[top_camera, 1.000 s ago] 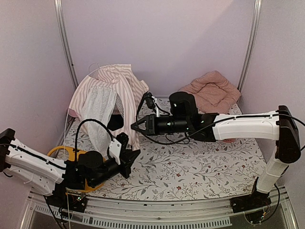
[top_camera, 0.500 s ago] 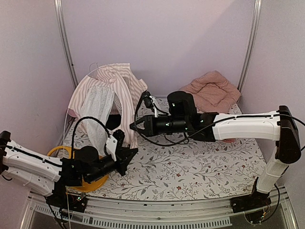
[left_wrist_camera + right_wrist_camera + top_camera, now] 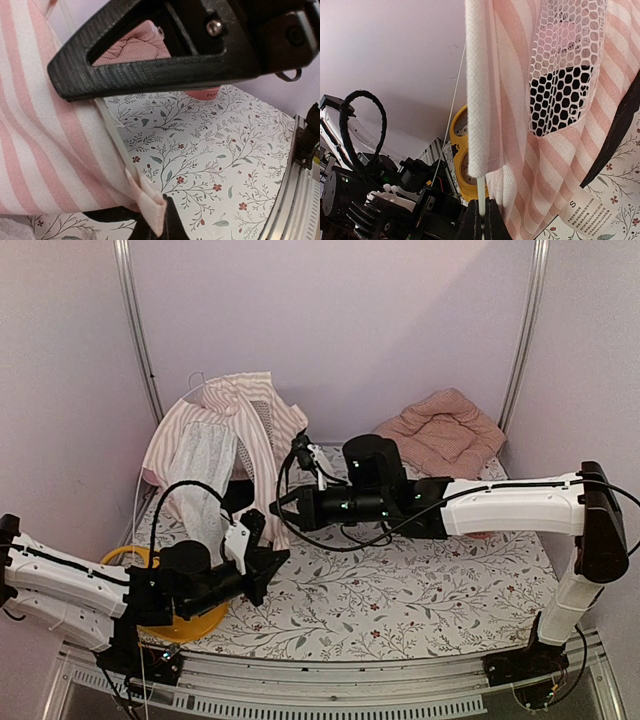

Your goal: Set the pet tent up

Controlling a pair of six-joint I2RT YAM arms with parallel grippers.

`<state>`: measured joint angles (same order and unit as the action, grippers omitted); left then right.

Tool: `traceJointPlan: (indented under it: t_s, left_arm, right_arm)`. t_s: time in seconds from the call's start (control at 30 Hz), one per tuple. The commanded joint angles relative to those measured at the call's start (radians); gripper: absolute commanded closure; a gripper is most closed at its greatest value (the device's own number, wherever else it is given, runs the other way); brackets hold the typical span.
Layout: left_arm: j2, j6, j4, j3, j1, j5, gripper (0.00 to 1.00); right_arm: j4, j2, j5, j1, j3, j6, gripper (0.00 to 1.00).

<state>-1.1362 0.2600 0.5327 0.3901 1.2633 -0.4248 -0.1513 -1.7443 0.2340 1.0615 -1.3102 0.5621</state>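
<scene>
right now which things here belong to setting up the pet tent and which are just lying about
In the job: pet tent; left tool and right tool, both shut on it.
Lying about: pink cushion; yellow ring-shaped object.

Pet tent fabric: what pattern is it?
Pink-and-white stripes on the pet tent, clearest in the left wrist view.

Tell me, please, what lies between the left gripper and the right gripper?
The pet tent's striped hem: the left wrist view shows it running from the left gripper up to the right gripper, over the floral table cover.
</scene>
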Motion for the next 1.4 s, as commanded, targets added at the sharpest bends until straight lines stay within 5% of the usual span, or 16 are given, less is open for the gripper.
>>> traceJointPlan:
  t_s: [0.0, 0.17, 0.43, 1.03, 1.37]
  left_arm:
    - [0.02, 0.02, -0.075, 0.029, -0.008, 0.142, 1.0]
    - [0.027, 0.028, -0.105, 0.06, -0.025, 0.152, 1.0]
    - [0.047, 0.046, -0.112, 0.062, -0.03, 0.134, 0.8]
    - [0.203, 0.09, -0.248, 0.026, -0.031, -0.012, 0.74]
    - [0.115, 0.086, -0.323, 0.154, -0.028, -0.137, 0.77]
  right_arm:
    - [-0.06, -0.009, -0.155, -0.018, -0.046, -0.042, 1.0]
    - [-0.033, -0.029, -0.148, 0.005, -0.072, -0.063, 1.0]
    - [-0.023, -0.037, -0.138, 0.007, -0.081, -0.042, 1.0]
    - [0.01, -0.069, -0.129, 0.006, -0.14, -0.043, 1.0]
    - [0.02, -0.074, -0.131, 0.009, -0.146, -0.041, 1.0]
